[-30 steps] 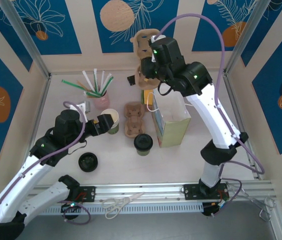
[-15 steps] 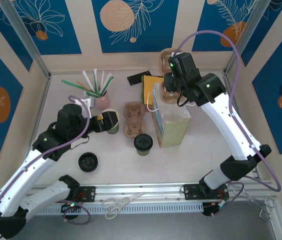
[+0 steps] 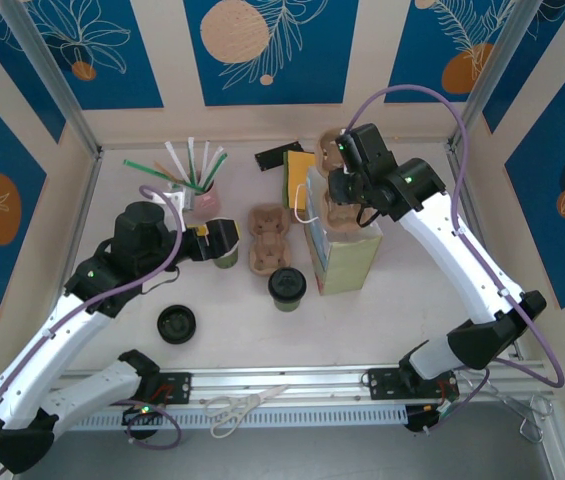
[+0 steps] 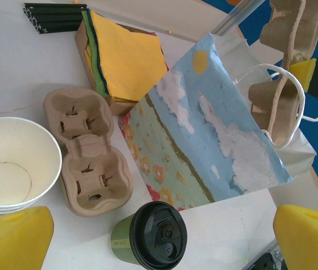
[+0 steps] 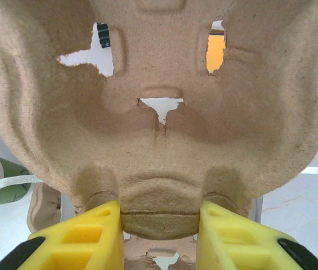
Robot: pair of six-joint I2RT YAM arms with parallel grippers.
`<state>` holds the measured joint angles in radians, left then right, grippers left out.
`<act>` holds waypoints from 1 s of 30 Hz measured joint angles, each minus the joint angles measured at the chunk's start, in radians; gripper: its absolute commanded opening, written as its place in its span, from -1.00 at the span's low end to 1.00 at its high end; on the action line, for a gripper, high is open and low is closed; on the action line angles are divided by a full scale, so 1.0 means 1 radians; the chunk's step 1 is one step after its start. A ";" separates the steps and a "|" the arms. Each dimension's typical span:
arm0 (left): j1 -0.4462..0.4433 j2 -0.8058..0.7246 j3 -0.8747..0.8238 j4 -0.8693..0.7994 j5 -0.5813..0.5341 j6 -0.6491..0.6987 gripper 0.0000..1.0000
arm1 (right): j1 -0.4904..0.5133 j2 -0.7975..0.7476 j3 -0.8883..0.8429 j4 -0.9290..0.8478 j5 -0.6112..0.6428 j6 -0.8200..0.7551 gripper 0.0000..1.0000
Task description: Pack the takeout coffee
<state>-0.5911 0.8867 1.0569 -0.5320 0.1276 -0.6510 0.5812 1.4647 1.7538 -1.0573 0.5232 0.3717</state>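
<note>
Right gripper (image 5: 159,224) clamps a cardboard cup carrier (image 5: 159,112) over the paper bag (image 3: 347,258) right of centre; left gripper (image 3: 214,240) gapes wide at left, takeout coffee (image 3: 287,287) upright at centre.

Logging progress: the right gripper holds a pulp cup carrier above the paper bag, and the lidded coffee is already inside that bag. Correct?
No. The lidded coffee stands on the table beside the paper bag, not inside it, as the top external view shows. The right gripper does hold the pulp cup carrier above the bag.

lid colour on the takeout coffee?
Black, on the takeout coffee; clearest in the left wrist view.
</note>
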 measured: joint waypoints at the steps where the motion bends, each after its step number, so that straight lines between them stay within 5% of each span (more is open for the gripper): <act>1: 0.000 0.000 0.000 0.000 0.000 0.000 1.00 | -0.001 -0.001 -0.002 0.000 -0.006 0.000 -0.38; 30: 0.000 -0.003 -0.010 0.001 0.002 -0.001 1.00 | -0.032 0.056 -0.057 -0.090 -0.122 0.048 -0.39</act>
<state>-0.5911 0.8837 1.0470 -0.5312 0.1291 -0.6518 0.5488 1.5208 1.6966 -1.1473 0.4011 0.4202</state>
